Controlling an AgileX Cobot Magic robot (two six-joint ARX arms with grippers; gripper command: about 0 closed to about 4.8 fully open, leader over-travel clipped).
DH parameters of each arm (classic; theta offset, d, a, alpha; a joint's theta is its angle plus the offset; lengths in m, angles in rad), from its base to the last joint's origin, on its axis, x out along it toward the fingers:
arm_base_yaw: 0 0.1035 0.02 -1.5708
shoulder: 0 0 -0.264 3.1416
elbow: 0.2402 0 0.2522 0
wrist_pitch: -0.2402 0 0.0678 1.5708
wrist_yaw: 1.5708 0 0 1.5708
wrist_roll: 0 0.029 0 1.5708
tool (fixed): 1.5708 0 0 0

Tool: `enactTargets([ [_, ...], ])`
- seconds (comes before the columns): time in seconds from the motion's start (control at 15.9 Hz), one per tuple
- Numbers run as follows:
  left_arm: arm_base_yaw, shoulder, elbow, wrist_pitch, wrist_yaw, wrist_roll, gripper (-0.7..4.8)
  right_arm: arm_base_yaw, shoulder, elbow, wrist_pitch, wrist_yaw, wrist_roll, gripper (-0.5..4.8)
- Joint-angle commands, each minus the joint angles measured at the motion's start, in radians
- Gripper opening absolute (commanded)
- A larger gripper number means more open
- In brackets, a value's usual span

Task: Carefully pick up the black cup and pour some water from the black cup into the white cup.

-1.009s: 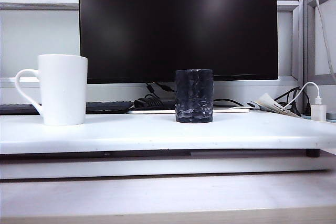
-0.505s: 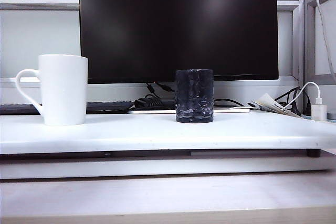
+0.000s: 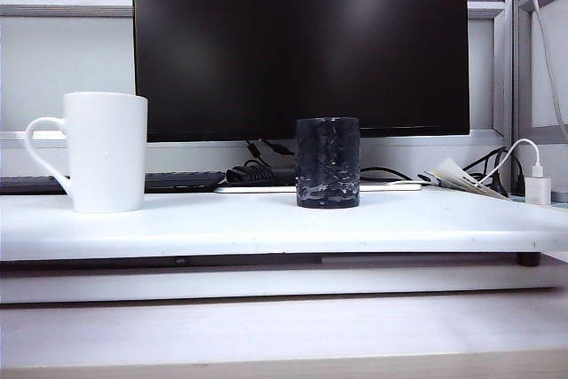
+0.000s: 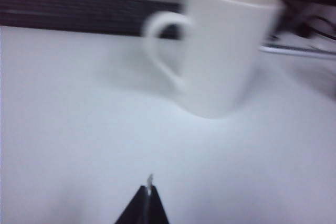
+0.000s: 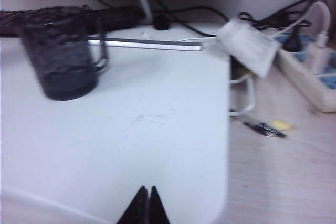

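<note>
Right wrist view: my right hand [image 5: 146, 195] clenched, empty, low over worktop [image 5: 157, 129]; black cup [image 5: 60, 51] ahead, handle toward monitor. Unclench before approach, grip level. Left hand [image 4: 148, 195] clenched, facing white cup [image 4: 226, 45].

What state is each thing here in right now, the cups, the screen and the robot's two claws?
white cup: upright on the white board, handle pointing left, untouched.
black cup: upright on the same board, apart from the white cup, not held.
monitor: screen dark.
left gripper: shut, empty, low over the board short of the white cup.
right gripper: shut, empty, near the board's edge, well away from the black cup.
</note>
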Motion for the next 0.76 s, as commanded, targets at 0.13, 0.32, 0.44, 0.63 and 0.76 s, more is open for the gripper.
enactTargets([
  [0.13, 0.105, 0.0, 0.0, -0.003, 0.005, -0.001, 0.06, -0.039, 0.0, -0.007, 0.017, 0.004, 0.001, -0.01],
  [0.32, 0.169, 0.0, 0.0, -0.003, 0.005, -0.001, 0.06, -0.036, 0.0, -0.007, 0.01, 0.002, 0.001, -0.01],
  [0.44, 0.169, 0.0, 0.0, -0.003, 0.005, -0.001, 0.06, -0.036, 0.0, -0.007, -0.003, 0.002, 0.001, -0.01],
  [0.63, 0.169, 0.0, 0.0, -0.003, 0.005, -0.001, 0.06, -0.037, 0.0, -0.007, -0.024, 0.003, 0.001, -0.01],
  [0.76, 0.169, 0.0, 0.0, -0.003, 0.005, -0.001, 0.06, -0.037, 0.0, -0.007, -0.027, 0.003, 0.001, 0.0],
])
